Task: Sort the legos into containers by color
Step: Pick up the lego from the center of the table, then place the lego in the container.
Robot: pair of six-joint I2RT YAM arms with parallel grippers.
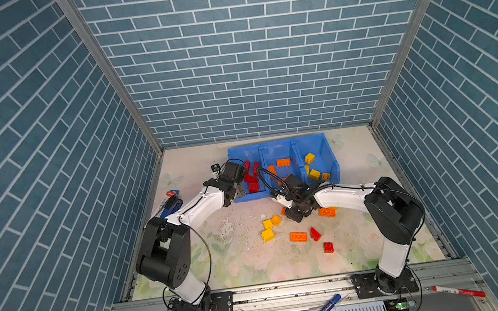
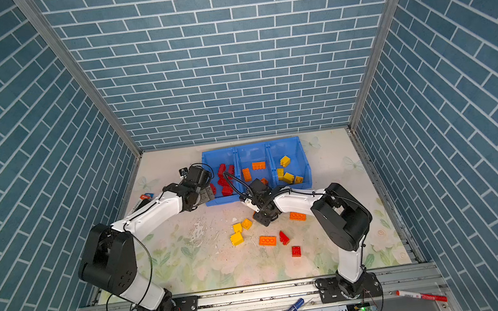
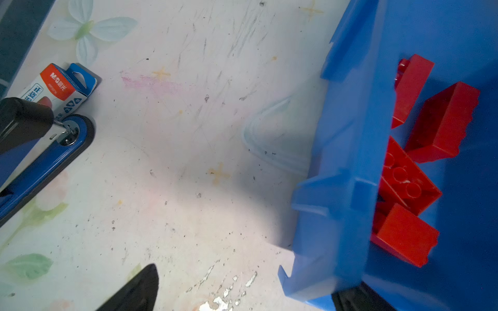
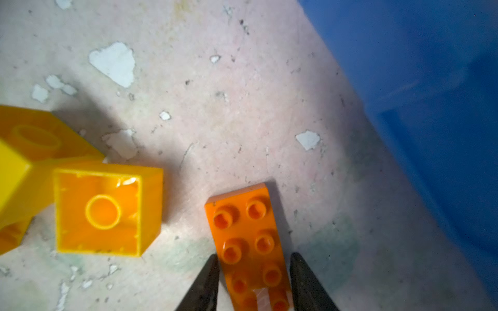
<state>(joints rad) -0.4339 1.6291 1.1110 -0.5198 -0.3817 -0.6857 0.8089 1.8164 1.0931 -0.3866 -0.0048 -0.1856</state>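
Right hand (image 4: 253,255) clenches an orange brick (image 4: 244,229) lying on the bench (image 4: 215,107) near the bins (image 1: 325,147), likely bound for their orange-filled middle section. Left hand (image 1: 240,193) hangs released by their red end, out of the way.

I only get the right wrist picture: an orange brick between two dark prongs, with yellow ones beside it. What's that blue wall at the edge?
Observer: It's the side of a blue tray made of three joined bins. There are red bricks in one end bin, orange bricks in the middle and yellow bricks in the other end.
Visitor: So mine goes in the middle?
Observer: Probably. The middle bin holds only orange, like your orange brick.
Visitor: Is there a second arm?
Observer: Yes. The left gripper hangs open and empty at the near corner of the red bin.
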